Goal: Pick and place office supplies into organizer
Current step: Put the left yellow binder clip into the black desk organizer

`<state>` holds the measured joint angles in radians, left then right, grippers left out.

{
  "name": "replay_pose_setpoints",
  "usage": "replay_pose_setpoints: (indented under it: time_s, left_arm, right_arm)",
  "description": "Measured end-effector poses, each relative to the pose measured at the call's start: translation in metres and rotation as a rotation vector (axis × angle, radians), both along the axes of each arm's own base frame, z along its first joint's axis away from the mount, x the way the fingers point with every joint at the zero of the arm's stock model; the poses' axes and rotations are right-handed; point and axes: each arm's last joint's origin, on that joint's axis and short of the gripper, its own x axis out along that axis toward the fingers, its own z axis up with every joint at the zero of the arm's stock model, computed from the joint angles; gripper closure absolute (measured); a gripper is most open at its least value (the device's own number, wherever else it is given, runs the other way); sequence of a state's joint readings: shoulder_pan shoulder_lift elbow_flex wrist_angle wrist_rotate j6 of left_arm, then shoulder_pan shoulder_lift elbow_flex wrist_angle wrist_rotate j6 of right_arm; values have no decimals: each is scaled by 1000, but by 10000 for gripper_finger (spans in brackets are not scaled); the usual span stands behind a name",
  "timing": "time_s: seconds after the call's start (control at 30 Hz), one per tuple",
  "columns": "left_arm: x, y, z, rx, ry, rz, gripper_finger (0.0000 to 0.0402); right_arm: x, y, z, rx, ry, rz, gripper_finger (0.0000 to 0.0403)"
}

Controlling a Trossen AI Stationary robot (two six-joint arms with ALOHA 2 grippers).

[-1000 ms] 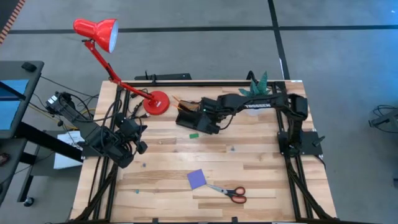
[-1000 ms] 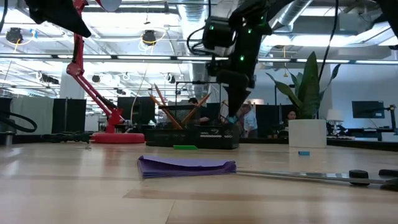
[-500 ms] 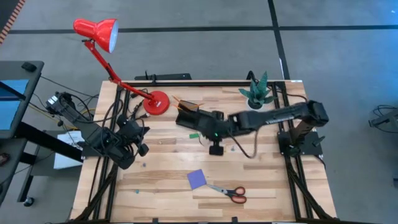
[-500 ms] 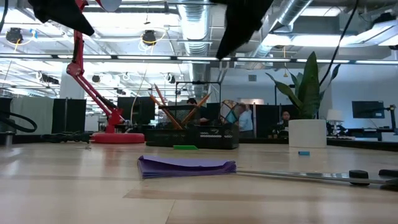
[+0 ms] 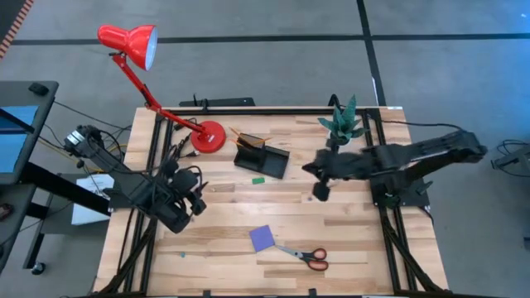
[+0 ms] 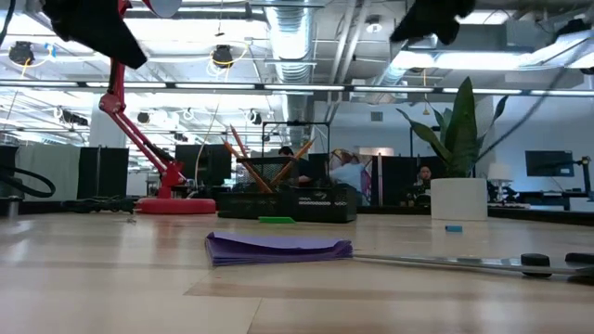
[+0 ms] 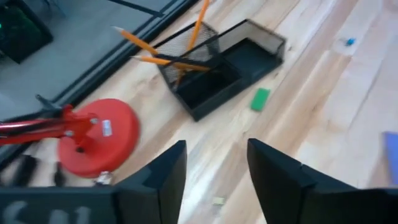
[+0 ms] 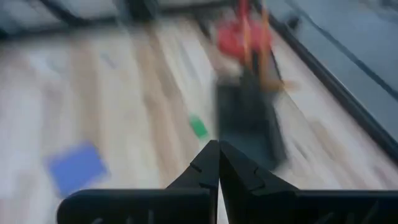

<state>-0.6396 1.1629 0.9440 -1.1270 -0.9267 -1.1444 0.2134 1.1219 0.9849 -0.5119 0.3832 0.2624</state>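
Observation:
The black mesh organizer (image 5: 262,160) stands at the table's far middle, with orange pencils (image 7: 166,52) leaning out of its taller section. A green eraser (image 5: 258,177) lies just in front of it. The purple notepad (image 5: 262,238) and the red-handled scissors (image 5: 305,257) lie flat near the front edge. My left gripper (image 7: 214,179) hovers open over the left part of the table (image 5: 197,200) and holds nothing. My right gripper (image 8: 218,155) (image 5: 320,191) is shut and empty, raised to the right of the organizer.
The red lamp's round base (image 5: 209,136) sits just left of the organizer, and its arm reaches off past the far left corner. A potted plant (image 5: 342,122) stands at the far right. A tiny blue speck (image 6: 452,227) lies on the wood.
My right gripper has left the organizer, first going toward the near edge, then toward the table's right edge, rising and staying shut. My left gripper has edged a little toward the table's middle. The supplies on the table have not moved.

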Motion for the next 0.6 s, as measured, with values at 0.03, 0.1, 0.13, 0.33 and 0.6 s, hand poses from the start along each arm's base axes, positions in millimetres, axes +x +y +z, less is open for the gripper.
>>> replay_pose_setpoints:
  time_s: [0.03, 0.1, 0.13, 0.33, 0.6]
  left_arm:
    - [3, -1, 0, -16, -18, -1, 235]
    - [7, -5, 0, -28, -37, -22, 233]
    - [10, -7, 0, -34, -38, -39, 232]
    - [13, -8, 1, -14, -42, -62, 232]
    - [22, 1, -9, -86, -64, -7, 232]
  right_arm:
    - [-6, 1, -1, 32, -72, 30, 403]
    - [-15, 6, -11, 91, -174, 113, 403]
    - [-21, 9, -21, 104, -188, 149, 403]
    - [-38, 22, -91, 156, -293, 222, 403]
    - [-42, 29, -117, 35, -599, 314, 403]
